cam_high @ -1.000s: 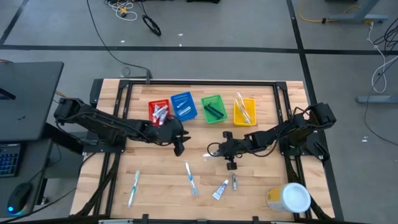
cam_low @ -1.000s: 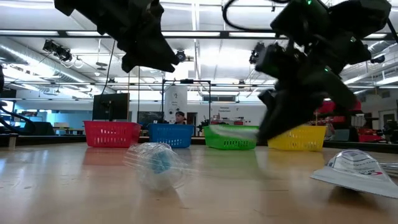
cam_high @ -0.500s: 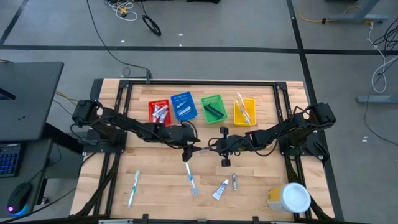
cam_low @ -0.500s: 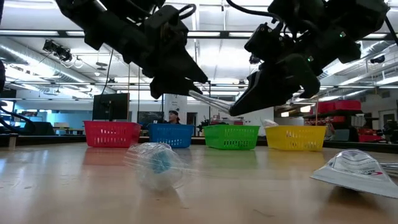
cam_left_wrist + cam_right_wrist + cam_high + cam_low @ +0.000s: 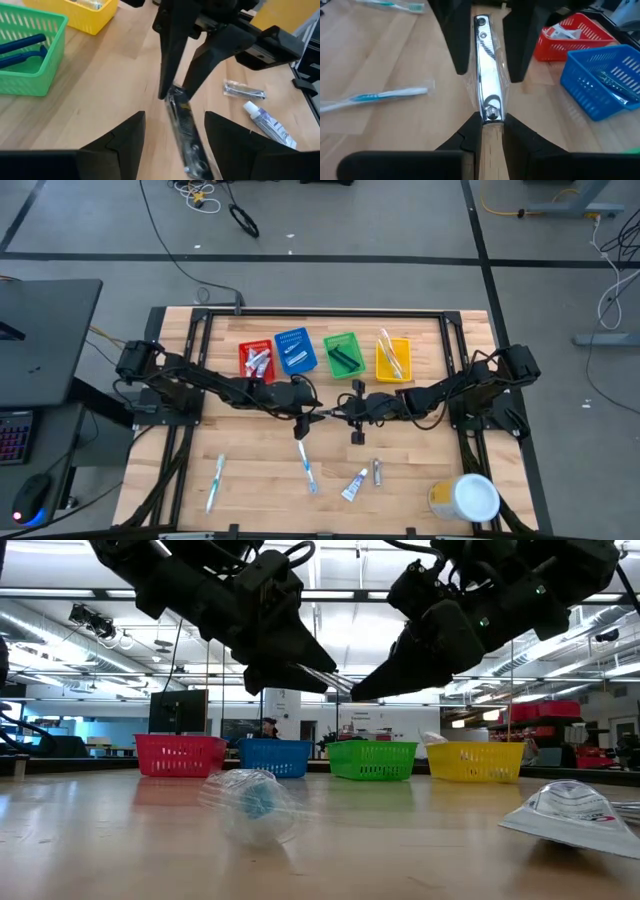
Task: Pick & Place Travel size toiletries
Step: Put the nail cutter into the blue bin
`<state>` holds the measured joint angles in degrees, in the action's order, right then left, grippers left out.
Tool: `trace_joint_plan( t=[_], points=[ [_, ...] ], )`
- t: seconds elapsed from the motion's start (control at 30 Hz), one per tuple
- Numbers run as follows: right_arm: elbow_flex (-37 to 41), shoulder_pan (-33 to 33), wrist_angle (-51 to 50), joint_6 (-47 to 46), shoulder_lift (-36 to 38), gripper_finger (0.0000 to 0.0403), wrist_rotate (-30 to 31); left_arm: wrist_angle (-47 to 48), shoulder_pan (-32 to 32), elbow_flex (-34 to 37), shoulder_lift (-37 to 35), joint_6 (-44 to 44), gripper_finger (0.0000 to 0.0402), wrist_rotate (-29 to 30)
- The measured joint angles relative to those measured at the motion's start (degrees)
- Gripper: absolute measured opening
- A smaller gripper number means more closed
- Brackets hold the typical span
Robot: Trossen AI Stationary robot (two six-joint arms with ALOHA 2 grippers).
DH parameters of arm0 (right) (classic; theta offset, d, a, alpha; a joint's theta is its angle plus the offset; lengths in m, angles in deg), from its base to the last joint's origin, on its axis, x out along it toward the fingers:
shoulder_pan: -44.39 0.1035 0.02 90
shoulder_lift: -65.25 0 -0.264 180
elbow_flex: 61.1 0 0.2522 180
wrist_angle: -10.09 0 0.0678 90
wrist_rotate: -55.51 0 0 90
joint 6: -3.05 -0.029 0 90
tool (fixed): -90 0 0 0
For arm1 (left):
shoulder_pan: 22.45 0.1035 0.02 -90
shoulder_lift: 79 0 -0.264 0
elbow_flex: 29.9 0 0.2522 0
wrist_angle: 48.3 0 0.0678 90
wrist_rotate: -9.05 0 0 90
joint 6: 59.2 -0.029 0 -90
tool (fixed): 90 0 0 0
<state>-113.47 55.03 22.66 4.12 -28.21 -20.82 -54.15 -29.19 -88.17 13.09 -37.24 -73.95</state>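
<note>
A chrome nail clipper (image 5: 487, 55) in a clear wrapper hangs above the middle of the table with my right gripper (image 5: 491, 122) shut on it. My left gripper (image 5: 175, 119) faces it from the table's left side. It is open, with one finger on either side of the clipper's free end (image 5: 187, 145), and I see no touch. In the high view the two grippers meet at mid table (image 5: 326, 416). Other toiletries lie on the wood: two wrapped toothbrushes (image 5: 215, 482) (image 5: 306, 466), a toothpaste tube (image 5: 354, 485) and a small packet (image 5: 377, 471). My right gripper pinches the nail clipper's rivet end (image 5: 491, 112) between its two fingertips. The fingers come from the table's right side, slanting a little downward, and lie along the clipper. The clipper sticks straight out beyond them toward my left gripper, lifted clear of the table.
Four bins stand in a row at the far side: red (image 5: 243, 363), blue (image 5: 294, 350), green (image 5: 343, 354), yellow (image 5: 392, 358), each with items inside. A white-lidded yellow tub (image 5: 465, 498) sits at the near right corner.
My left gripper has come down from beside the red bin toward the table's right, up to the clipper's free end. My right gripper has risen a little and tipped up toward level, so the clipper now points at my left gripper instead of down at the table.
</note>
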Motion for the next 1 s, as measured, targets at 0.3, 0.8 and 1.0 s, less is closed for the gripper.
trace_joint_plan(
  t=[0.3, 0.8, 1.0],
  points=[
    [0.0, -0.1, 0.1, 0.0, 0.0, 0.0060, 0.3, -1.5, 0.0, 0.0, 0.0, -1.1, 0.0167, -0.6],
    [0.0, -0.1, 2.6, -0.2, 0.0, 0.0060, 0.3, -1.2, 0.0, 0.0, 0.0, -0.4, 0.0077, -0.6],
    [0.0, -0.1, 2.6, -0.2, 0.0, 0.0060, 0.3, -1.2, 0.0, 0.0, 0.0, -0.1, 0.0070, -0.6]
  ],
)
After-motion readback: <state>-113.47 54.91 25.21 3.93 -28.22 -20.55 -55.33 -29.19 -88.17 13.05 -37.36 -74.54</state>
